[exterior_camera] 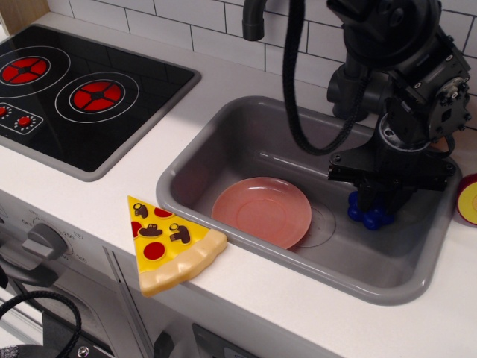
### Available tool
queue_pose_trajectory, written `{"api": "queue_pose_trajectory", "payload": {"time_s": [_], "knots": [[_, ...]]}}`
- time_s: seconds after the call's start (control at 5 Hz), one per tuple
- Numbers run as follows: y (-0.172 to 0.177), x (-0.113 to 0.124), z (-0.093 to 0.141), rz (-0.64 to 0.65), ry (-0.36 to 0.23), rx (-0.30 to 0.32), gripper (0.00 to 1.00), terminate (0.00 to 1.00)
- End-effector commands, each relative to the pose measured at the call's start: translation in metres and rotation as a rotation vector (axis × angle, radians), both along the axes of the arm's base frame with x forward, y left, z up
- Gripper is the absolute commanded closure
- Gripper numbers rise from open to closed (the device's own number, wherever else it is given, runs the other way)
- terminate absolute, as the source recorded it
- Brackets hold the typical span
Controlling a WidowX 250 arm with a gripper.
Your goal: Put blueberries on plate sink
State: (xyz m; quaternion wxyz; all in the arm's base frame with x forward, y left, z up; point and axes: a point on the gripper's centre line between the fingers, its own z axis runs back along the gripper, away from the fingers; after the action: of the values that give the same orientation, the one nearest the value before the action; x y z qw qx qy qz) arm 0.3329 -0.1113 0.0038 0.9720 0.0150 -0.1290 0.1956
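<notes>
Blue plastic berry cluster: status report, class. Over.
Hand closed on the blue plastic berry cluster, low in the grey plastic sink. Round salmon-pink plate bare, to the cluster's left. Nothing between them.

White counter (246, 287): pizza slice (168, 242) near sink (223, 145).

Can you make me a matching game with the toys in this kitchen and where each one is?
Things:
1. blueberries
2. plate
3. pizza slice
4. stovetop

Places:
A. on the counter's front edge, by the sink's corner
B. far left of the counter
C. on the sink floor, left part
D. under the gripper, at the sink's right end

Pairs: 1-D, 2-C, 3-A, 4-B
</notes>
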Motion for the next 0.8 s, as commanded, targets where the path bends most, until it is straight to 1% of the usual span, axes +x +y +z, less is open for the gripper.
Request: {"api": "queue_pose_trajectory", "payload": {"time_s": [0.0, 0.2, 0.4, 0.6], "knots": [[0.007, 0.006, 0.024, 0.005, -0.033, -0.036, 1.0, 0.0], [0.02, 0.001, 0.047, 0.008, -0.049, -0.068, 1.0, 0.0], [0.037, 0.0, 0.061, 0.018, -0.042, -0.081, 1.0, 0.0], [0.058, -0.007, 0.066, 0.004, -0.02, -0.089, 1.0, 0.0]]}}
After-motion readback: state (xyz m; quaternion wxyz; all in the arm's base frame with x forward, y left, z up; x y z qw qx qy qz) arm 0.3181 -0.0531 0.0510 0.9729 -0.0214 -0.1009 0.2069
